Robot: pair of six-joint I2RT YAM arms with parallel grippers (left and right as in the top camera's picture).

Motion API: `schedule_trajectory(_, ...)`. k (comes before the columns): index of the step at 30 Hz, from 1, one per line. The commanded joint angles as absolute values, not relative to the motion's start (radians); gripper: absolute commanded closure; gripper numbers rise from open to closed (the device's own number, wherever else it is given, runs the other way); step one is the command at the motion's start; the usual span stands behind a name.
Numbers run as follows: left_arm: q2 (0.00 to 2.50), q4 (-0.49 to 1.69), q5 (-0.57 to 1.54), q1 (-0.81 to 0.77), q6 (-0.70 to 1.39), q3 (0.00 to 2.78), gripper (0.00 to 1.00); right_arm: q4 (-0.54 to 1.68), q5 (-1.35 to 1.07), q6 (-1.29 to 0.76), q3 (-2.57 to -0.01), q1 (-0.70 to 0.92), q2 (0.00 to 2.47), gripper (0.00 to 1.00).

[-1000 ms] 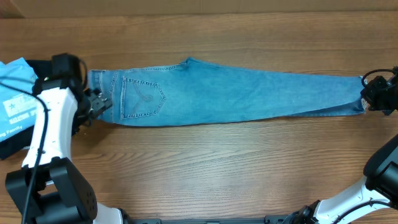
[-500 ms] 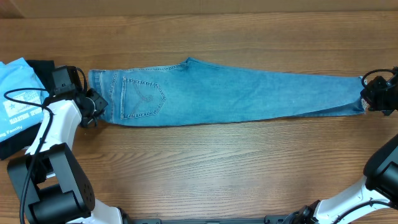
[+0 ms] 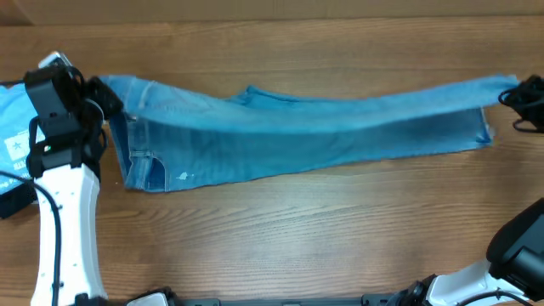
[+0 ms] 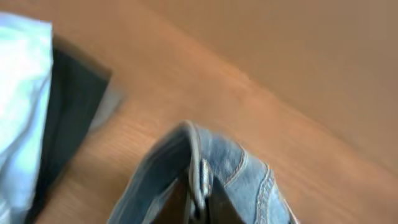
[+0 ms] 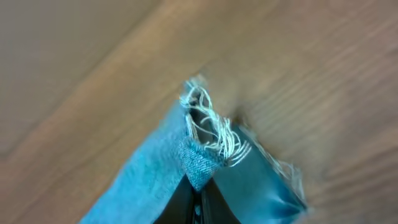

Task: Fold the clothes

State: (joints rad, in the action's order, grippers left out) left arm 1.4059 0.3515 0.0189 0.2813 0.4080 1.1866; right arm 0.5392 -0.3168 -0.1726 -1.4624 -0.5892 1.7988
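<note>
Denim jeans (image 3: 314,132) span the worktop (image 3: 280,229) overhead, one long edge raised: soft, fairly heavy, likely to sag mid-span. Left wrist: left gripper (image 4: 200,200) clamps the thick waistband, a firm hold. Right wrist: right gripper (image 5: 198,200) pinches the frayed hem, thinner, likelier to slip.

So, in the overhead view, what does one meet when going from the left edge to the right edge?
First the light blue T-shirt → left gripper → jeans, stretched between both grippers → right gripper.
</note>
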Motion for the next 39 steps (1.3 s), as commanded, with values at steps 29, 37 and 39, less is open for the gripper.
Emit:
schedule_trajectory(29, 1.84, 0.579, -0.194, 0.26, 0.318, 1.207, 0.44, 0.809, -0.105, -0.1, -1.492, -0.443, 2.104, 0.3)
schedule_trajectory(37, 1.898, 0.411, -0.124, 0.259, 0.264, 1.207, 0.44, 0.818, -0.105, -0.1, -1.492, -0.443, 2.104, 0.96)
schedule_trajectory(39, 1.906, 0.406, -0.096, 0.257, 0.249, 1.207, 0.44, 0.819, -0.105, -0.1, -1.492, -0.443, 2.104, 0.96)
